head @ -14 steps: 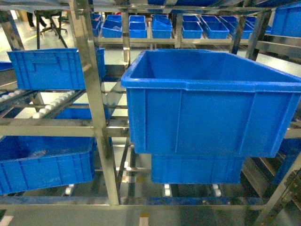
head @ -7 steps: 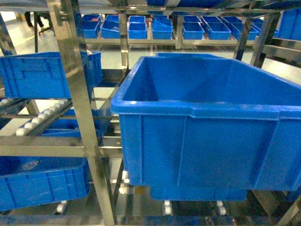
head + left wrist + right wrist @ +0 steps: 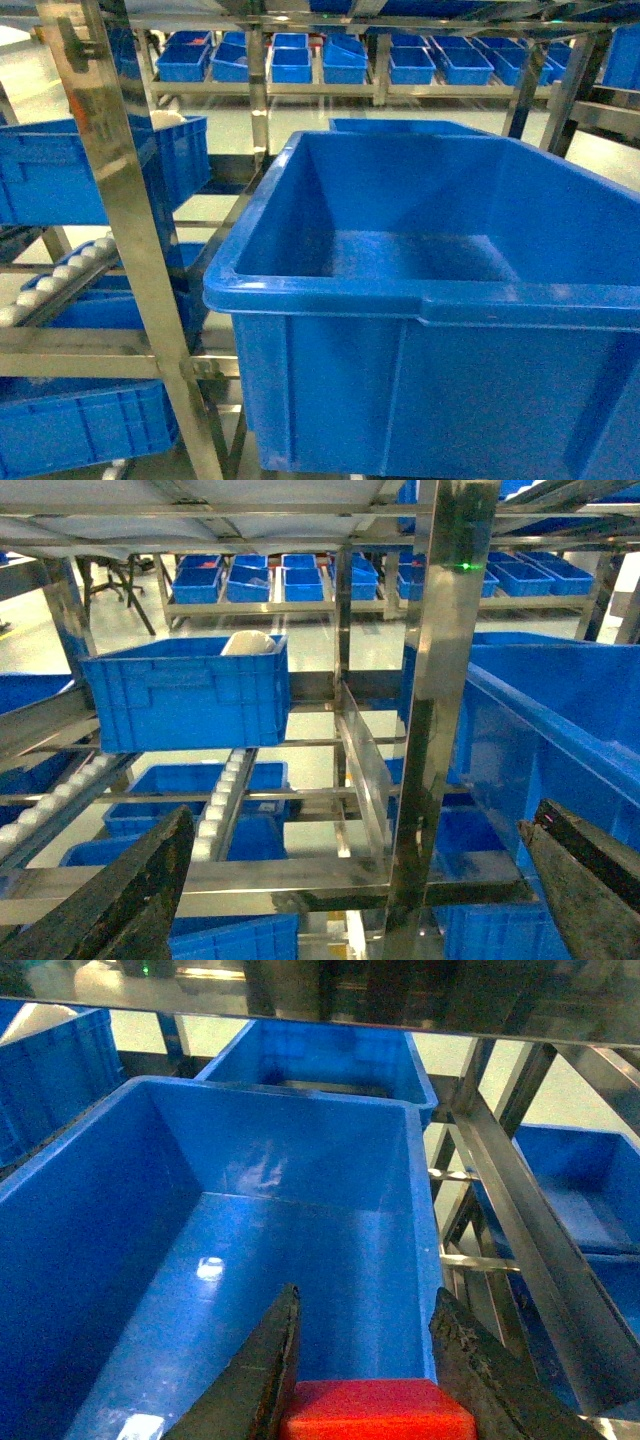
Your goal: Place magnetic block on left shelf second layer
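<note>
The large blue crate [image 3: 420,300] now looms closer than a second ago. The right gripper [image 3: 365,1380], clenched on the red magnetic block [image 3: 378,1410], hangs above its near edge; the left gripper [image 3: 350,880] gapes, holding nothing.

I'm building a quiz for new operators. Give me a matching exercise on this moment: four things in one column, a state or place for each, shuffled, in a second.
Things:
1. red block
2. left gripper
3. big crate
4. white rollers

States or places:
A. open, holding nothing
B. in a line along a slanted rack rail
C. clamped between the right gripper's fingers
D. bare floor inside, nothing in it

Pairs: 1-C, 2-A, 3-D, 4-B
</note>
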